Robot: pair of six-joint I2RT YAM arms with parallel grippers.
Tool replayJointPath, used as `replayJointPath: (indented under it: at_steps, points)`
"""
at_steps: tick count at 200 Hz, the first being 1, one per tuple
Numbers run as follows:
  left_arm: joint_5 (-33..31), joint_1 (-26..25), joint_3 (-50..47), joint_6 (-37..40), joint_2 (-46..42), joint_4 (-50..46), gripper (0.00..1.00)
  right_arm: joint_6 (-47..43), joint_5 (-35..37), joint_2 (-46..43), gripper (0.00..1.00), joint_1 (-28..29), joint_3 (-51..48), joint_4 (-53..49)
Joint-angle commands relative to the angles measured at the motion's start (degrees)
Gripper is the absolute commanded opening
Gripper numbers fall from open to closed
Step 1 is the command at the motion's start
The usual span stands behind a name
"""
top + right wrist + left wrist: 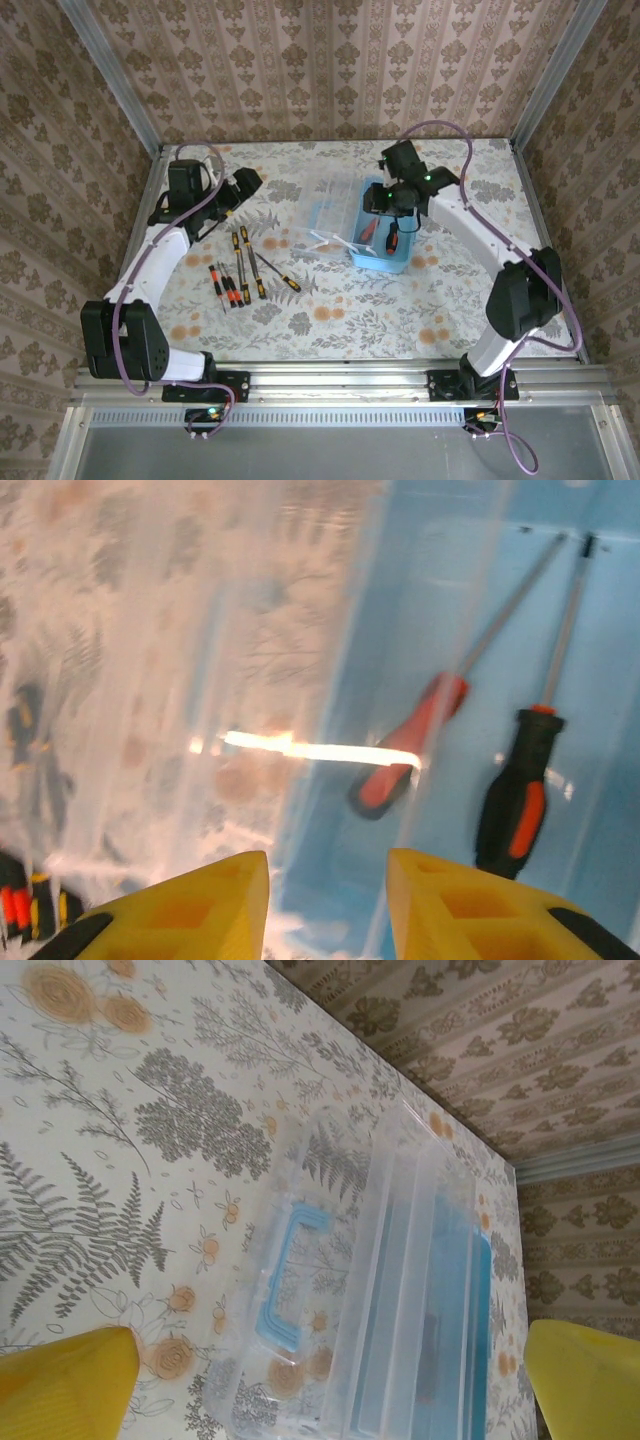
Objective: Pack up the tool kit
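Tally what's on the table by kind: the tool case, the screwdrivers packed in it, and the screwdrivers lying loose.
Tool case: 1
Packed screwdrivers: 2
Loose screwdrivers on the table: 8, as best the top view shows
Total: 11

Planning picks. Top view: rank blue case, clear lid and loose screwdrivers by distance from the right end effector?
1. Blue case, directly under the right end effector.
2. Clear lid, just left of the case.
3. Loose screwdrivers, farthest out to the left.
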Motion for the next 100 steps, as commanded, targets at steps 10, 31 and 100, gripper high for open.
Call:
replayJointPath:
  at_steps: [10,31,100]
  points:
    - [0.6,2.8,-0.8,-1.7,-2.3,2.3,1.0,-1.2,3.7,-2.7,0.42,5.2,-3.5,1.8]
    - [0.2,4.2,-0.9,-1.7,-1.9,2.2,1.0,-2.0,3.7,-3.1,0.45,8.8,-2.9,2.6]
    - [0.2,7.8,-1.2,-2.4,-0.8,2.2,1.0,-6.7,7.2,2.9,0.45,22.3,3.2,1.7]
